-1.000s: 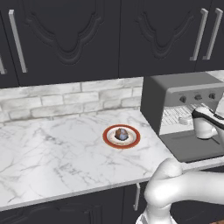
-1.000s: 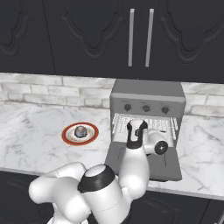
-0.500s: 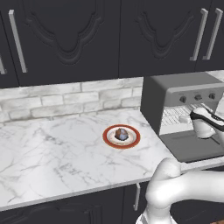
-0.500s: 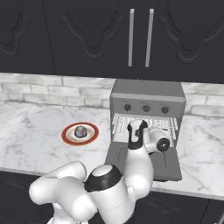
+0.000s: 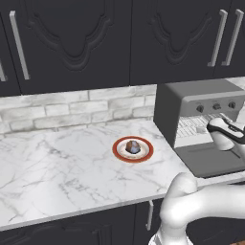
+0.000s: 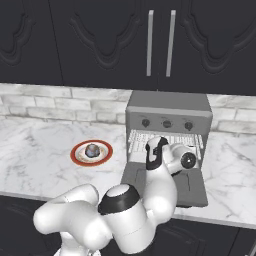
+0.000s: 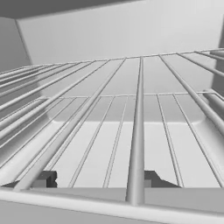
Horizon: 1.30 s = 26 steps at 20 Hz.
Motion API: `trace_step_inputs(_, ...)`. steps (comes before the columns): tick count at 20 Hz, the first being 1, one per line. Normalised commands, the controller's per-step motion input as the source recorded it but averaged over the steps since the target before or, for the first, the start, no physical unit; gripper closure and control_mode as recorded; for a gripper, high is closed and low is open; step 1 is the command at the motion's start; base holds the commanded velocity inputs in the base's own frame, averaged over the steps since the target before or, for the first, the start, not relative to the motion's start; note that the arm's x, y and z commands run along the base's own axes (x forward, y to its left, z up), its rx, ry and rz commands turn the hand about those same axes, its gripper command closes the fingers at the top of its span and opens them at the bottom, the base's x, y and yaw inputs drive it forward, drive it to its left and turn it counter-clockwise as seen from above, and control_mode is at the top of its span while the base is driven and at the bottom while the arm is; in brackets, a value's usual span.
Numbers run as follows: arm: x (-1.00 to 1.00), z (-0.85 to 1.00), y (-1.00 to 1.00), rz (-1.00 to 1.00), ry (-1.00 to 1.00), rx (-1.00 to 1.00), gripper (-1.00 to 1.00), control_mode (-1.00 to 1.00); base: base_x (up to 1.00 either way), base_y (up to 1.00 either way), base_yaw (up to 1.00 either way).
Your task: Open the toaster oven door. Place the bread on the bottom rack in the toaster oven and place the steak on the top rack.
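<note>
Grey and boxy, the toaster oven (image 6: pixel 167 107) stands on the marble counter (image 5: pixel 62 162) against the pale brick wall (image 5: pixel 72 110), under dark cabinets (image 5: pixel 95 43). Its three small knobs (image 6: pixel 167 123) sit in a row on the strip above the opening. The toaster oven door (image 5: pixel 210 160) is folded down flat in front of the oven, level with the counter, and the wire racks (image 6: pixel 140 138) show in the open mouth.

White arm links rise from the base and bend toward the oven; the wrist (image 6: pixel 181 158) hangs over the lowered door, right at the opening. The gripper (image 7: pixel 96 180) is inside the oven — the hand view looks along the bars of a wire rack (image 7: pixel 139 131) toward the pale back wall of the chamber. Its two dark fingertips (image 7: pixel 46 179) stand apart, one on each side of a rack bar, just beneath the wires. Whether they touch the wires I cannot tell, and nothing visible sits between them.

To the left of the oven, well apart from it, a round plate with a red rim (image 5: pixel 146 153) lies on the counter. The bread (image 5: pixel 133 147) — a small brownish-grey lump — sits on the middle of the plate. A trace of red and white shows beside it, too small to tell whether it is the steak.
</note>
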Motion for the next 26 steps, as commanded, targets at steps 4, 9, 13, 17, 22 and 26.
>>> trace_step_inputs(4,-0.24,-0.68,0.00,0.03,0.06,0.00,-1.00,-1.00,0.00,0.00,0.00)
trace_step_inputs(9,-0.34,-0.77,0.10,0.02,0.06,-0.02,-1.00,-1.00,0.00,0.00,0.00)
trace_step_inputs(13,-0.41,-0.79,0.08,0.01,0.04,-0.03,-1.00,-1.00,0.00,0.00,0.00)
trace_step_inputs(17,-0.43,-0.73,0.05,0.01,0.05,-0.04,-1.00,-1.00,0.00,0.00,0.00)
trace_step_inputs(22,-0.52,-0.66,0.02,0.03,0.14,-0.05,-1.00,-1.00,0.00,0.00,0.00)
trace_step_inputs(26,-0.60,-0.62,0.00,0.05,0.21,-0.04,-1.00,-1.00,0.00,0.00,0.00)
